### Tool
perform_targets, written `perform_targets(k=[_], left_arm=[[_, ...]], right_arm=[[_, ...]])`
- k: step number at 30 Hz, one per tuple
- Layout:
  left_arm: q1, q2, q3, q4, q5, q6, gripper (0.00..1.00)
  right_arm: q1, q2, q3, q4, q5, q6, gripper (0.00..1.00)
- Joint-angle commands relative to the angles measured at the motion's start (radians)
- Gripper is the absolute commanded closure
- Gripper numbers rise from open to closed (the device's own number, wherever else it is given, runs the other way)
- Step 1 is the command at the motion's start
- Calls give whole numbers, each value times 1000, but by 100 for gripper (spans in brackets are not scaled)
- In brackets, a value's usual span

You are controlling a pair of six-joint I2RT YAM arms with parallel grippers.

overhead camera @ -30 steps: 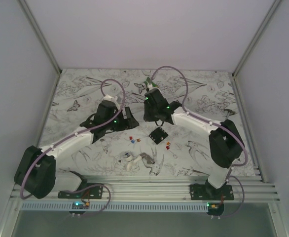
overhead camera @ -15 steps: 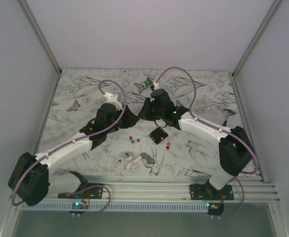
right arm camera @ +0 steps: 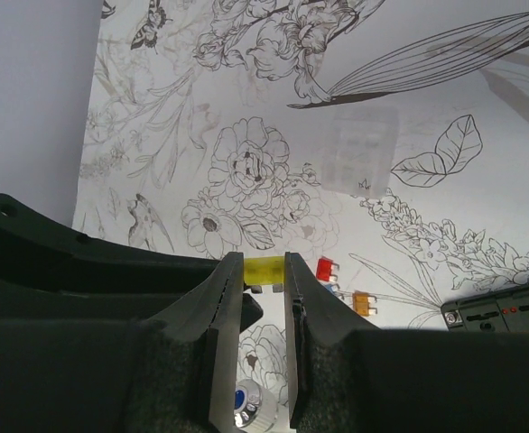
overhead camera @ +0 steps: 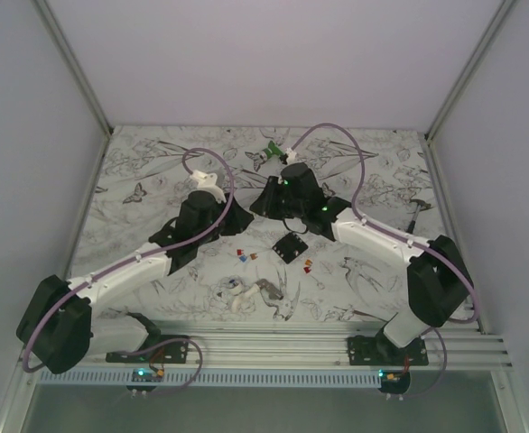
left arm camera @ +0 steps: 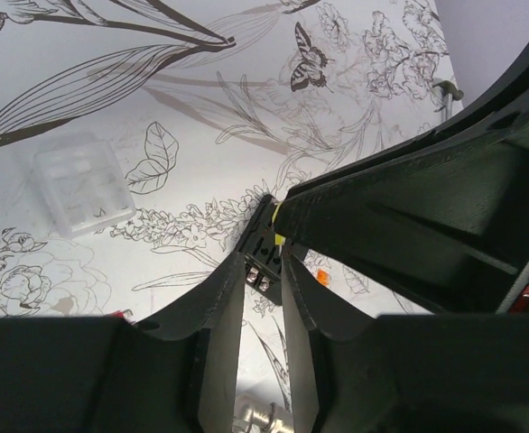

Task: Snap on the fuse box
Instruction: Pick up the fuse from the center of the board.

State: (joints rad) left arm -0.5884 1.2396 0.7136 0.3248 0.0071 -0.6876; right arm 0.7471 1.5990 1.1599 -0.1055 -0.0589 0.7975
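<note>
Overhead, the fuse box (overhead camera: 290, 246) lies ungripped on the surface (overhead camera: 138, 171) between the arms; left wrist, the left pincer (left arm camera: 264, 263) shows a slim gap, its hold impossible to tell; right wrist, the right pincer (right arm camera: 264, 275) pinches a yellow fuse (right arm camera: 264, 268).

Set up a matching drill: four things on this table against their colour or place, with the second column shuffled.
Things:
1 fuse box
2 yellow fuse
3 green object
4 clear tray

Colour or place:
A near the far edge of the table
B between the right gripper's fingertips
C see-through, lying flat
D black, slotted top

Pairs: 1-D, 2-B, 3-A, 4-C
</note>
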Motion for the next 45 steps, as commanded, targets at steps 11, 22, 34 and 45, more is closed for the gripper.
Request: perform_targets(k=[11,22,34,45], left_arm=[[-25,-8,3,52,-10,16,72],[-27,20,30,66,8,6,90],[-22,-7,12,64,47,138,100],[44,-13,85,0,490,403,100]], right_arm=[[-4,-57,-41,82,-15,47,79],[-2,-74,-77,119,-43,71,79],[-15,-121,-128,164,-57,10,65],[-243,-296,-236,245,-515,-382,56]])
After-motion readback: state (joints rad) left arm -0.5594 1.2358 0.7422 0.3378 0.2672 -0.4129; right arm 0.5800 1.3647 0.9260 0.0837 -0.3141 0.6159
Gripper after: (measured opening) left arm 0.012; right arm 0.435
